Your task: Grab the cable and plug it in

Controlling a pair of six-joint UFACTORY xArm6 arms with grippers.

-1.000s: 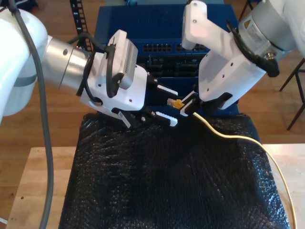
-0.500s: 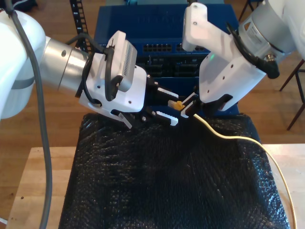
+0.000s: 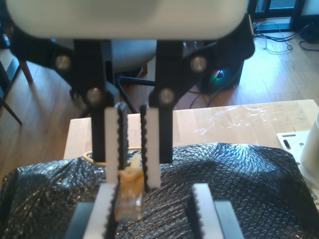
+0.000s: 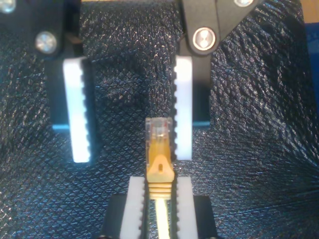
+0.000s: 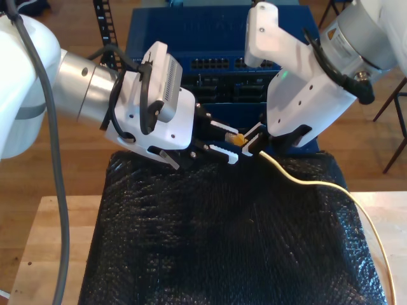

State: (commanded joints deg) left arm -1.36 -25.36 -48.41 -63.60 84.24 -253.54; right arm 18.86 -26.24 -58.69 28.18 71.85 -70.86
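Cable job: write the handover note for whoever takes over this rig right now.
My first hand is shut on the cable just behind its plug, above the black mat.
My second hand is open, fingers either side of the plug, not gripping.
Done: cable grabbed.
Left: probably close my second hand on the plug, then push it into a port on the blue unit behind.

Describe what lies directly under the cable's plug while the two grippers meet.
Under the plug in the second wrist view lies crinkled black plastic sheeting. Whatever the sheeting covers is hidden. My first gripper clamps the cable behind the plug.
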